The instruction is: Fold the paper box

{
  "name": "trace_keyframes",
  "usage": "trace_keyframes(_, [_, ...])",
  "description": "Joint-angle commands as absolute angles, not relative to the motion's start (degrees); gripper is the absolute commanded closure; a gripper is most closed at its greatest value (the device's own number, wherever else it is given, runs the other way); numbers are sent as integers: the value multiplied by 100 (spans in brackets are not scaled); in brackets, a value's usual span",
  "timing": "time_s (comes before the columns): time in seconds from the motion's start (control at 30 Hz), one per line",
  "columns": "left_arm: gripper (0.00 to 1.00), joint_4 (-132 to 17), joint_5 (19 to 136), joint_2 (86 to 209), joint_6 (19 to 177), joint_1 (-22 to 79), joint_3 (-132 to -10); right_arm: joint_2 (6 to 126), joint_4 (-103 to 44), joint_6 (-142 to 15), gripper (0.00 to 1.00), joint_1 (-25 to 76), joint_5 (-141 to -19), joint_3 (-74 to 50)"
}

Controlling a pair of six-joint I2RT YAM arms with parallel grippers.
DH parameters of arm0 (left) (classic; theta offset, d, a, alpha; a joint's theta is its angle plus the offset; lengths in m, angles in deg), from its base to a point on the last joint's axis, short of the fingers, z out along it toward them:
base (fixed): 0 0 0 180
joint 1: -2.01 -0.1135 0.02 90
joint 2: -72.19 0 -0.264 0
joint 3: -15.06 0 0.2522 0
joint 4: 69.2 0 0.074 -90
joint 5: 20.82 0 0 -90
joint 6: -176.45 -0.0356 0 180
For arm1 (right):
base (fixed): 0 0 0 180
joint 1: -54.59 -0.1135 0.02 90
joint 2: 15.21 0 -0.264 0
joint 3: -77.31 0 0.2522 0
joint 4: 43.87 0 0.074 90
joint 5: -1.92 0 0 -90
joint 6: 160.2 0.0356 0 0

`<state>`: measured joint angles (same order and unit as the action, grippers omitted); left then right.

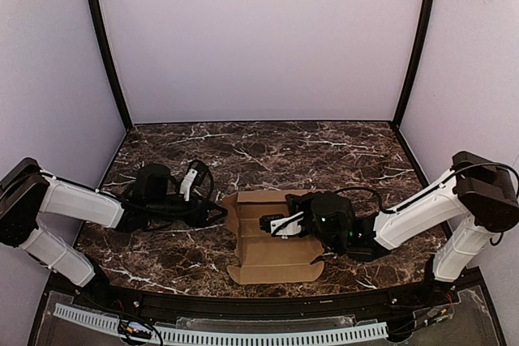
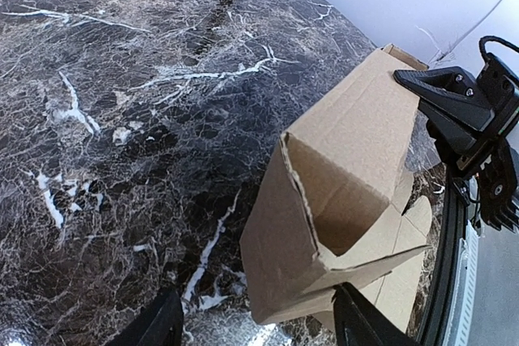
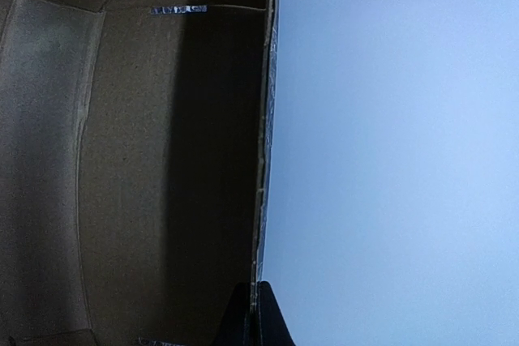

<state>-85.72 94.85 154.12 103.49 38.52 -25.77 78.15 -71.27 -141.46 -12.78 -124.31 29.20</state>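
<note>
The paper box (image 1: 272,241) sits partly raised near the front edge of the table (image 1: 324,143), with open marble behind it. My right gripper (image 1: 277,224) is pinched tight on the edge of one upright wall. My left gripper (image 1: 212,215) stands spread just beside the box's left corner, holding nothing; I cannot tell whether it touches the box.

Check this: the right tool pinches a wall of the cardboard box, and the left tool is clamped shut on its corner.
Wrong about the left tool: the left wrist view shows it wide open, not clamped. The right tool does pinch a wall of the cardboard box.
</note>
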Motion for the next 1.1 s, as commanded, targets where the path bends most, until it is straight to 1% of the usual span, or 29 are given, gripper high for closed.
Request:
trace_keyframes(0.0, [37,-8736,9509,15502,10335,3839,-2723,7910,-7344,-14086,100,-1366,-12475,2862])
trace_keyframes(0.5, [38,-8743,9589,15659,10316,3857,-2827,7910,-7256,-13955,100,-1370,-12592,2884])
trace_keyframes(0.87, [38,-8581,9590,15357,10187,4083,-2505,8371,-8465,-14440,100,-1565,-13169,3019])
trace_keyframes(1.07, [38,-8475,9512,15202,10117,4150,-2304,8423,-8605,-14473,100,-1661,-13285,3061])
